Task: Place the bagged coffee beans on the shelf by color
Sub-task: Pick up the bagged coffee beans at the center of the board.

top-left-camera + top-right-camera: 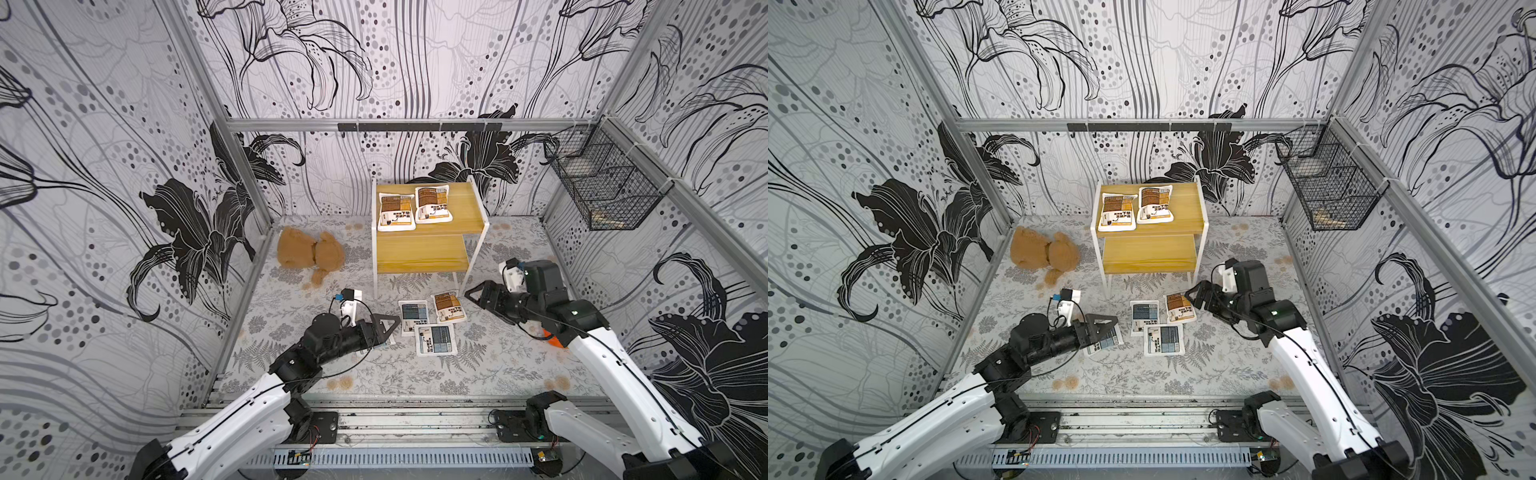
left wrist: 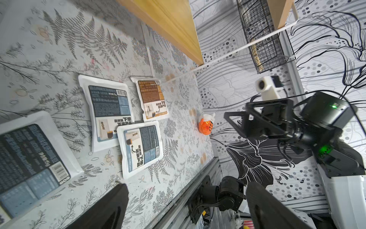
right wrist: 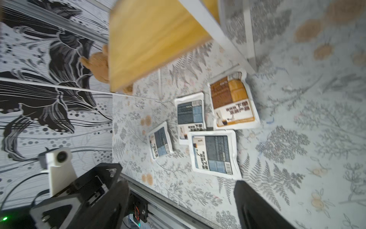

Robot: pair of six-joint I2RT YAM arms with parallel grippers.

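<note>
2 brown bags (image 1: 396,212) lay on the shelf's (image 1: 469,208) top board, apparently the brown tier. 1 brown bag (image 1: 449,307) and 3 blue bags (image 1: 435,339) remained on the floor (image 1: 498,365). The right gripper (image 1: 473,296), released and empty, hung beside the brown bag, probably its next pick. The left gripper (image 1: 385,329), also released, hovered over 1 blue bag (image 1: 1106,344).

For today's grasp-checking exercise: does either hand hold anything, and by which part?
Nothing is held: left hand and right hand are both open and empty.
</note>
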